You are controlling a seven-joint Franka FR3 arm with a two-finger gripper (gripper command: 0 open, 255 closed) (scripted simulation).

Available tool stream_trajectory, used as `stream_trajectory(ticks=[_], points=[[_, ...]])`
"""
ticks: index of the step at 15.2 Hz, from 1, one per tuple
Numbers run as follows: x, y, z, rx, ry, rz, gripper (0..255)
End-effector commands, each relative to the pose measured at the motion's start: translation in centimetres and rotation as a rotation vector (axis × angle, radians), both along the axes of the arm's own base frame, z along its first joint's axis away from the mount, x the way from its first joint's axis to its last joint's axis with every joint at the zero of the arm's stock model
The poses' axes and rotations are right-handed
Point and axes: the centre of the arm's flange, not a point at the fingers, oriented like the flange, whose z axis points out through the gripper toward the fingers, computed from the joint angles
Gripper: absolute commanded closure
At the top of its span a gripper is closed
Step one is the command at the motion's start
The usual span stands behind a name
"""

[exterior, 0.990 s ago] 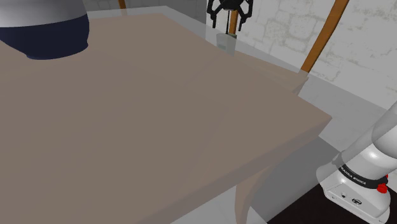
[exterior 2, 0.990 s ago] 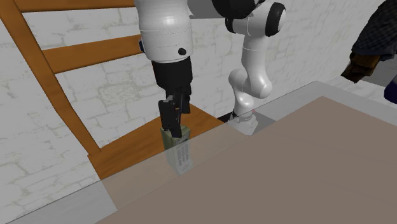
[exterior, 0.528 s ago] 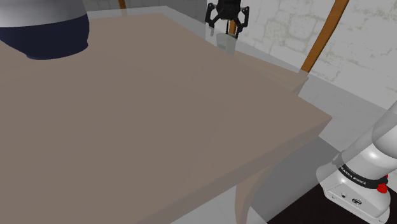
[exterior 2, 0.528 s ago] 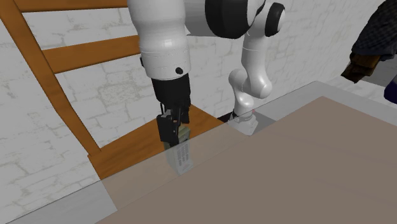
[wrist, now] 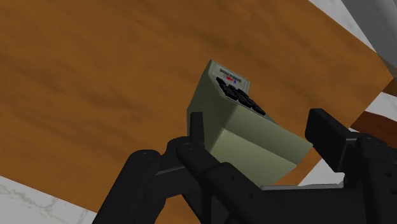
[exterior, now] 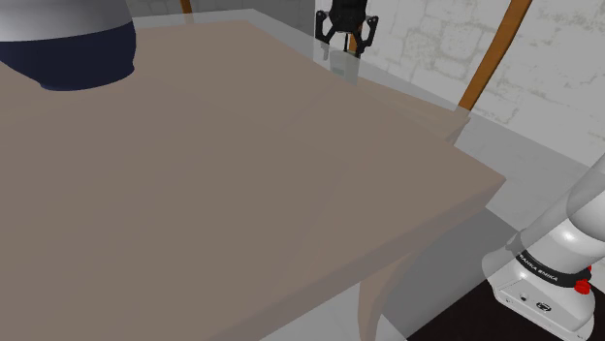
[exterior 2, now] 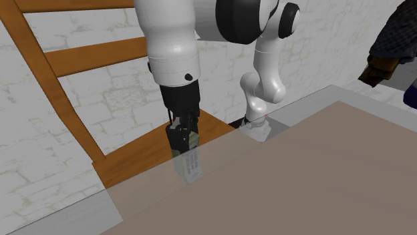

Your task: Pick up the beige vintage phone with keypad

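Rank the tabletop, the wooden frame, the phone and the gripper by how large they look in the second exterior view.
1. The tabletop looks largest, though it also lies nearest the camera.
2. The wooden frame comes next.
3. The phone and the gripper look about alike, so they are left unranked.

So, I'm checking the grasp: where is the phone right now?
In the second exterior view, left of centre, the phone stands on the brown wooden surface beside the table's edge, held between the gripper's fingers.
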Motion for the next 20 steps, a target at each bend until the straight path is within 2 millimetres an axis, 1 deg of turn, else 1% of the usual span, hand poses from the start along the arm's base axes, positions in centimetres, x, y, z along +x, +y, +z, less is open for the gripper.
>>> stream_trajectory(ticks=[1,4,19,20], points=[[0.1,-0.1,-0.2,0.0,0.004,-0.001,255],[0.0,-0.1,-0.2,0.0,0.004,-0.001,255],[0.0,-0.1,7.7,0.0,0.004,-0.001,255],[0.0,-0.1,7.8,0.0,0.004,-0.001,255]])
